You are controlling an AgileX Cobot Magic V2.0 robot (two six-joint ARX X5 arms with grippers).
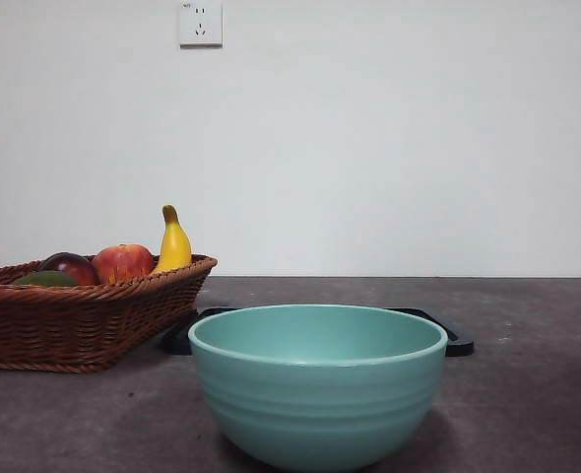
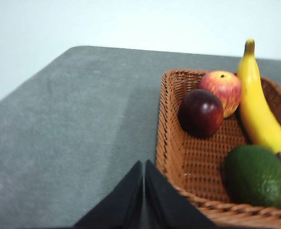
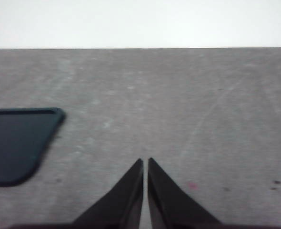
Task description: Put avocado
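The dark olive-green avocado (image 2: 257, 175) lies in a brown wicker basket (image 2: 171, 143), beside a dark red-purple fruit (image 2: 201, 113), a red-orange apple (image 2: 221, 89) and a banana (image 2: 258, 109). In the front view the basket (image 1: 74, 320) stands at the left and only the avocado's top (image 1: 46, 280) shows above its rim. My left gripper (image 2: 144, 164) is shut and empty, just outside the basket's near corner. My right gripper (image 3: 145, 162) is shut and empty over bare table. Neither arm shows in the front view.
A teal bowl (image 1: 317, 389) stands near and central in the front view. A flat black tray (image 1: 448, 340) lies behind it and also shows in the right wrist view (image 3: 16, 143). The table (image 1: 527, 374) is grey; a white wall stands behind.
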